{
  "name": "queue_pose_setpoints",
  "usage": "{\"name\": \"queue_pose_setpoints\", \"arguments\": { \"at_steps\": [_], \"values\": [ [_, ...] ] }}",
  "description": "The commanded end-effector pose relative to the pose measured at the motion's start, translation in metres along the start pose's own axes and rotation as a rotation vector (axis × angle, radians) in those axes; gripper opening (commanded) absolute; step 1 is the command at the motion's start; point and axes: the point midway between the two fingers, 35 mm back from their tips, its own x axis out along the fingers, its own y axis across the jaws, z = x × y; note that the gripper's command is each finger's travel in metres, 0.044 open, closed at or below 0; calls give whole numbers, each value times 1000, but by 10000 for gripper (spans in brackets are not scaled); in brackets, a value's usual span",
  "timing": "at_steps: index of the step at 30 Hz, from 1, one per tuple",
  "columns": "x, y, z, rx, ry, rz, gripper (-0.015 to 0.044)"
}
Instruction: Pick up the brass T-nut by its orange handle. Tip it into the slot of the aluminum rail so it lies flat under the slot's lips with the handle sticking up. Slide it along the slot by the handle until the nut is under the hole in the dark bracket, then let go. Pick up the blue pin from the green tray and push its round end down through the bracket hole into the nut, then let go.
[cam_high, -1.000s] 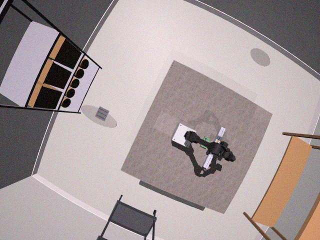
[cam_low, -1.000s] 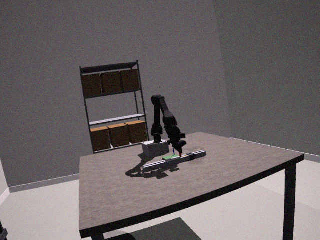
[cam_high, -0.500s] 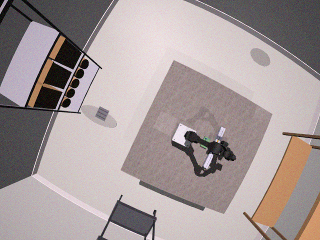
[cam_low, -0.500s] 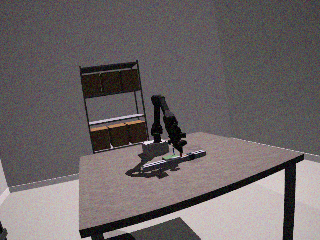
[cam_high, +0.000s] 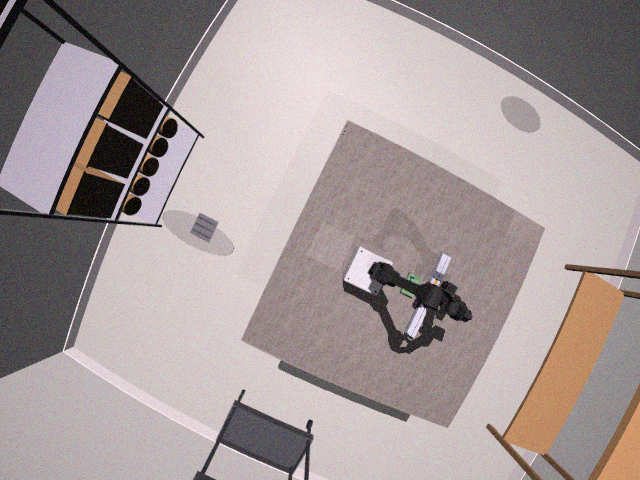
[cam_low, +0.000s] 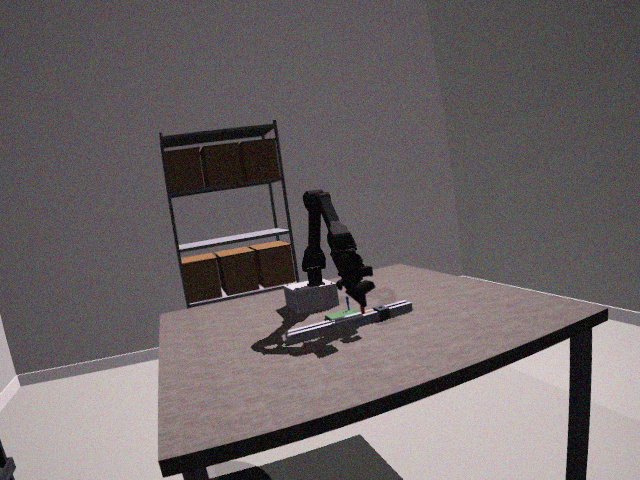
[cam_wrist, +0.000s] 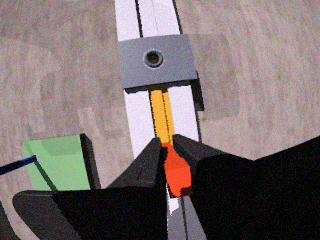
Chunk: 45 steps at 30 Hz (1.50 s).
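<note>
One green tray (cam_high: 406, 292) (cam_low: 338, 314) (cam_wrist: 60, 165) lies beside the aluminum rail (cam_high: 414, 322) (cam_low: 310, 329) (cam_wrist: 138, 117); the blue pin (cam_low: 347, 303) (cam_wrist: 19, 164) stands up from it. The rail's slot contains the brass T-nut (cam_wrist: 161, 112), its yellow length reaching up to the near edge of the dark bracket (cam_low: 382, 311) (cam_wrist: 157, 75). The bracket sits across the rail, its round hole uncovered by the nut's handle. The gripper (cam_low: 363, 308) (cam_wrist: 166, 143) is clamped on the orange handle (cam_wrist: 178, 175), which lies between its fingertips; the nut extends from there toward the bracket.
</note>
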Motion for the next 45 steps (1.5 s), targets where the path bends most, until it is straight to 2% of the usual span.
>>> {"name": "queue_pose_setpoints", "arguments": {
  "at_steps": [1, 29, 40, 44, 45],
  "values": [
    [0, 0, 1, 1, -4, -2, -150],
    [0, 0, 0, 0, 0, 0, -150],
    [0, 0, 0, 0, 0, 0, 139],
    [0, 0, 0, 0, 0, 0, 145],
    [-2, 0, 1, -11, 10, 2, 171]
  ]
}}
